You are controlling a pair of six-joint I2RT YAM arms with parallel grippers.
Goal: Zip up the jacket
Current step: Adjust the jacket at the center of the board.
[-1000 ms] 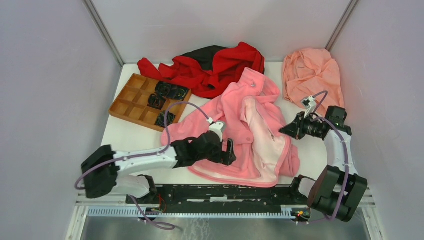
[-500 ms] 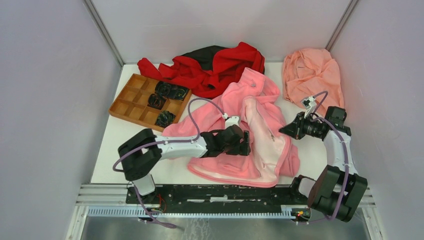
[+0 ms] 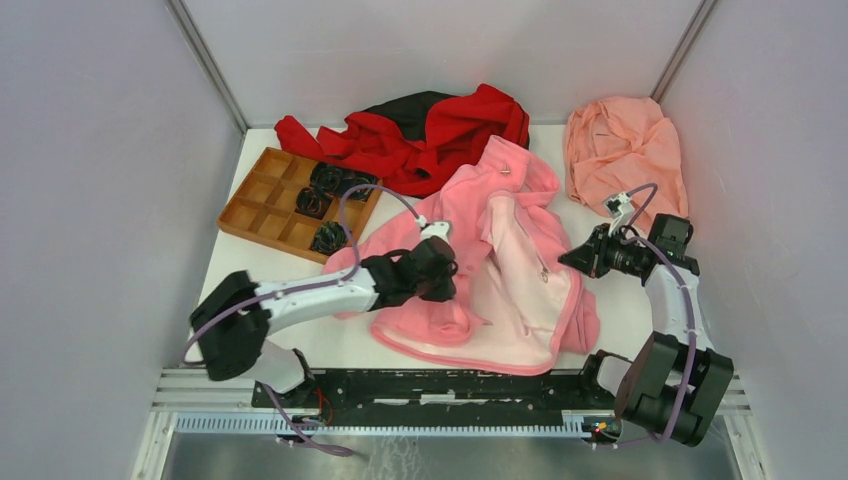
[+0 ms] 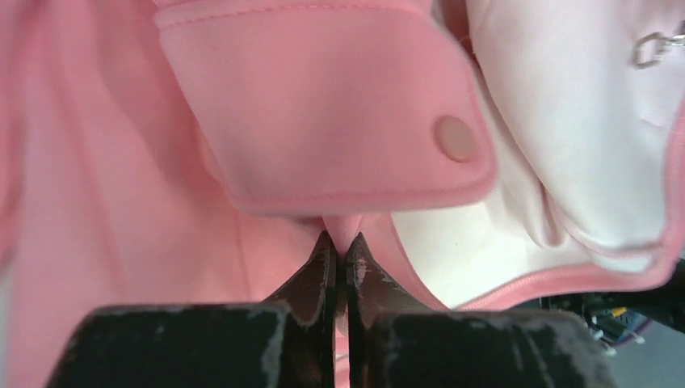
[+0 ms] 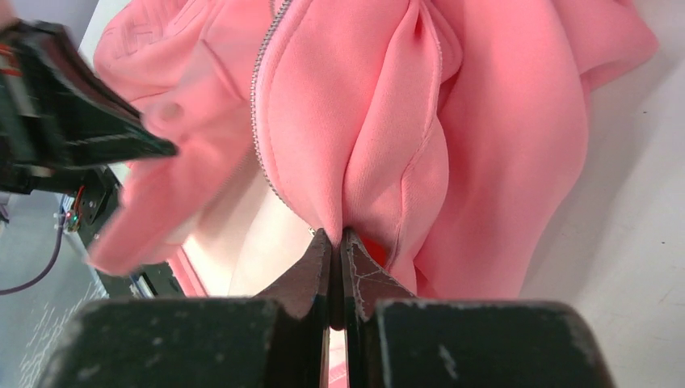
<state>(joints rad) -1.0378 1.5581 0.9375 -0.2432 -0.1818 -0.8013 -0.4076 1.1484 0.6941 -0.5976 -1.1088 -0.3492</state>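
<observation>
The pink jacket (image 3: pixel 510 200) lies open in the middle of the table, its paler lining (image 3: pixel 515 290) facing up. My left gripper (image 3: pixel 447 278) is over the jacket's left side, shut on a small fold of pink fabric (image 4: pixel 346 226) just under a cuff with a snap button (image 4: pixel 456 137). A metal zipper pull (image 4: pixel 651 47) shows at the top right of the left wrist view. At the jacket's right edge my right gripper (image 3: pixel 572 260) is shut on a pinch of fleece (image 5: pixel 380 162) beside the zipper teeth (image 5: pixel 262 121).
A red-and-black garment (image 3: pixel 430 130) lies at the back, and a salmon cloth (image 3: pixel 620 150) at the back right. A wooden compartment tray (image 3: pixel 262 190) with black items sits at the left. Grey walls enclose the table on three sides.
My left gripper went from open to shut on jacket fabric and drew back to the left. The left front panel bunched up and more lining shows. The right arm has not moved.
</observation>
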